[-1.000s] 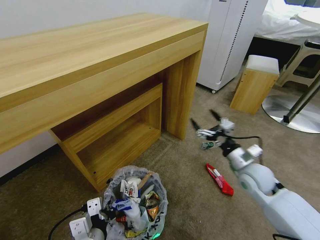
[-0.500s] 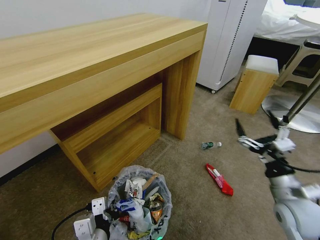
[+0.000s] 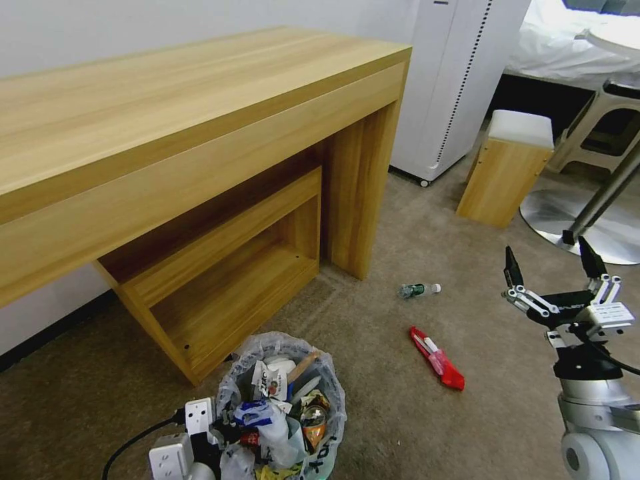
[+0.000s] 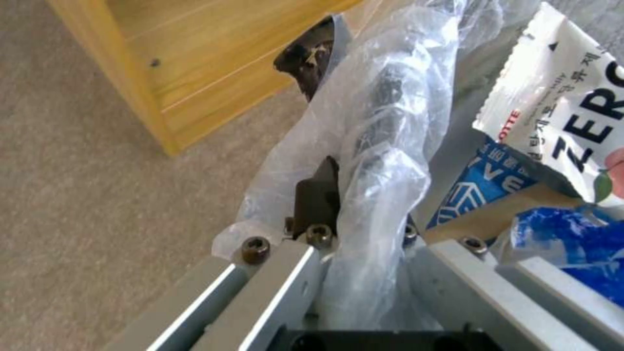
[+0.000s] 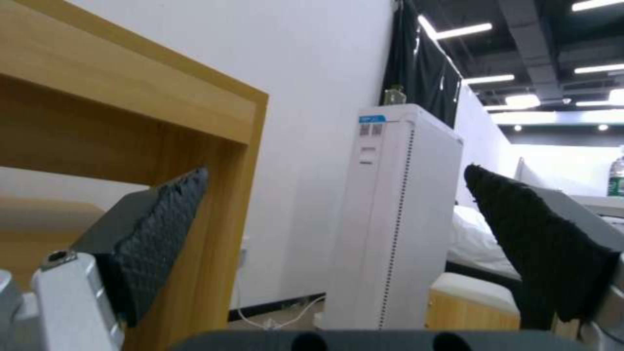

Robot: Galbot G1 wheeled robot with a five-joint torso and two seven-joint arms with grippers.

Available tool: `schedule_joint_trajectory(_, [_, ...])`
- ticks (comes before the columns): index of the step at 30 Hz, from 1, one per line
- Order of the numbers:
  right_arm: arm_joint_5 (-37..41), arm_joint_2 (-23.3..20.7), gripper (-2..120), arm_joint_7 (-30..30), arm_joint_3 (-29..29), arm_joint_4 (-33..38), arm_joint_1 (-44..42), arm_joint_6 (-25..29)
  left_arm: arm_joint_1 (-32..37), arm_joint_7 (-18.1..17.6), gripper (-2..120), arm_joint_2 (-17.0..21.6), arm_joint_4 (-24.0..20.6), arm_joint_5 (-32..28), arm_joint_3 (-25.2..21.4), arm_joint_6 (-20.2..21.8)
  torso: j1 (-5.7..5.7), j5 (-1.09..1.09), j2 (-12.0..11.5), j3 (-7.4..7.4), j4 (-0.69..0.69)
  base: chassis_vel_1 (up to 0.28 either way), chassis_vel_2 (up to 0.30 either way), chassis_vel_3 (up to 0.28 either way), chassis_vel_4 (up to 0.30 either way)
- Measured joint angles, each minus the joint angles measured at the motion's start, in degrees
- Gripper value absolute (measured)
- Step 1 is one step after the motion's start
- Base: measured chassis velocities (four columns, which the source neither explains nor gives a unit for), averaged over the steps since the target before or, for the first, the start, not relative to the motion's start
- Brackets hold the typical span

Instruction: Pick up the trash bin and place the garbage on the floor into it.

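Observation:
The trash bin (image 3: 333,395), black with a translucent bag liner, stands on the beige carpet floor (image 3: 387,427) and is stuffed with wrappers, a can and cartons. My left gripper (image 3: 208,427) is shut on the bin's left rim. The left wrist view shows one dark finger (image 4: 317,195) pressed against the bag-covered rim (image 4: 383,122). A green-labelled bottle (image 3: 419,289) and a red wrapper (image 3: 437,357) lie on the floor, pieces of the garbage. My right gripper (image 3: 552,261) hovers right of them, lifted, fingertips upward, open (image 5: 331,180) and holding nothing.
A wooden desk (image 3: 200,127) with a low shelf (image 3: 233,280) stands just behind the bin. A white cabinet (image 3: 453,80), a wooden stool (image 3: 505,170) and a round metal table base (image 3: 587,227) lie to the far right. Open carpet surrounds the bottle and wrapper.
My right arm has swung from over the bottle to the right and back, with its open gripper now pointing upward. The bottle stays on the floor. The view has shifted slightly.

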Motion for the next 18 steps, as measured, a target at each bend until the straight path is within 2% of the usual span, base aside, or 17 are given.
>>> schedule_joint_trajectory(8, [-1.00,-0.19,100,1.79,-0.92,-1.43,0.80,-1.01,0.39,0.23,0,-0.73,0.14,1.02,0.27,0.05,0.00,0.01,0.00,0.00,-0.01,-0.073,-0.060,-0.053,-0.070])
schedule_joint_trajectory(18, [-5.93,-0.17,100,5.59,-1.52,-3.66,1.19,-0.32,1.43,0.62,0,-0.95,0.01,1.22,-0.56,-0.37,0.00,0.00,0.00,0.00,-0.02,-0.105,-0.098,-0.108,-0.106])
